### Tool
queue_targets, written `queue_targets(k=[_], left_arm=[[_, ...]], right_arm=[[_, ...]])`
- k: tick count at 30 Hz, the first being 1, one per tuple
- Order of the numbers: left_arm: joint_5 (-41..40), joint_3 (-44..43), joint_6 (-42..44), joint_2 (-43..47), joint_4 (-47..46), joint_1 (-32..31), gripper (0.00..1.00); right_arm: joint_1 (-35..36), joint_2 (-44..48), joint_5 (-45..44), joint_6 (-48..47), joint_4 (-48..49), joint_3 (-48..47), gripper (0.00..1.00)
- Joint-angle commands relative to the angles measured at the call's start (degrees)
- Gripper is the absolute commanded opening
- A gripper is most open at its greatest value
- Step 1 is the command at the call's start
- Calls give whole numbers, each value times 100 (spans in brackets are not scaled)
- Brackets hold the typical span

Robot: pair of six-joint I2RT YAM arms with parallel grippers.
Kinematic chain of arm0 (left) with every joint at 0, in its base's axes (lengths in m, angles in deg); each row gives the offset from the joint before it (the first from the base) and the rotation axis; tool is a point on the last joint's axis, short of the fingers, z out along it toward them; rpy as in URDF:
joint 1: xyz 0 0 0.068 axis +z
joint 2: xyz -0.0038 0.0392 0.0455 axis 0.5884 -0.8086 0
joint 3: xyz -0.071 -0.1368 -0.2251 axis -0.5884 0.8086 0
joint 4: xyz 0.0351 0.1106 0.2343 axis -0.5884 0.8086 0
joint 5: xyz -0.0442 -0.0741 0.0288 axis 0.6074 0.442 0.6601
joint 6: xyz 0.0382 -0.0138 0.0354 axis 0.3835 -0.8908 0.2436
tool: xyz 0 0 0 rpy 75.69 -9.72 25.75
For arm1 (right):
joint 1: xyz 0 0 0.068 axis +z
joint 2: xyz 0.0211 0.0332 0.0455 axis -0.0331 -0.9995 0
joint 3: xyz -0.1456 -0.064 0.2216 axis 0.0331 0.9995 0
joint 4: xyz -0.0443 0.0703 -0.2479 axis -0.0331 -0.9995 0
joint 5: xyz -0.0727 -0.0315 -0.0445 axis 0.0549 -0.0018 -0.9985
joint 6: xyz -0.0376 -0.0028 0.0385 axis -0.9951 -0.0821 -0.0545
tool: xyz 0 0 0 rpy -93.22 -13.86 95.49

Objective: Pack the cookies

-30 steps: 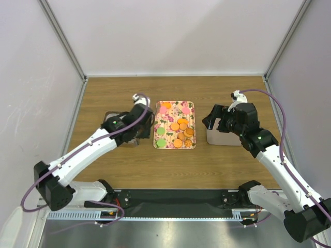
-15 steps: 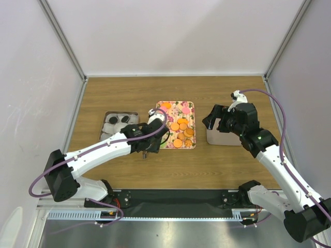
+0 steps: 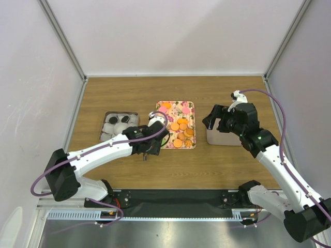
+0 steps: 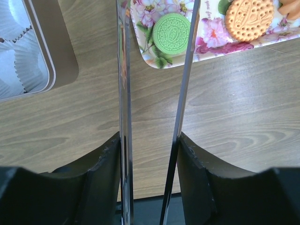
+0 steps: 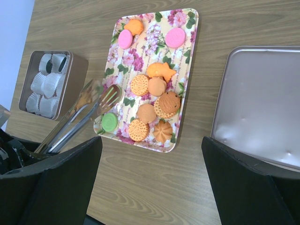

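Observation:
The cookies lie on a floral tray (image 3: 192,105): orange ones (image 3: 181,126), pink ones (image 3: 163,109) and one green cookie (image 4: 171,33) at the tray's near left corner. Two black cookies (image 3: 124,119) sit in paper cups in the grey tin (image 3: 105,135). My left gripper (image 4: 149,140) is shut on metal tongs (image 4: 124,93). The tong blades stand apart, reaching to either side of the green cookie (image 5: 109,121). My right gripper (image 5: 150,140) is open and empty, above the table by the tray's right side.
The tin's lid (image 3: 223,137) lies right of the tray, partly under my right gripper; it also shows in the right wrist view (image 5: 262,103). White paper cups (image 5: 44,93) fill the tin. White walls enclose the wooden table.
My left arm swung right with the tongs, from over the tin to the tray's near left corner, uncovering the tin. The right arm has not moved.

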Motion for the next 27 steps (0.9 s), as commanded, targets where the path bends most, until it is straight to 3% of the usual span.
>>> queue_targets(k=[1,27], left_arm=[[-55,5,-109,-75,-206,-30,52],[16,40,-153,-304,-224,-3,52]], right_arm=[[-22,86,-95,-63,36,0,95],[-22,51,-60,-63,89,44,95]])
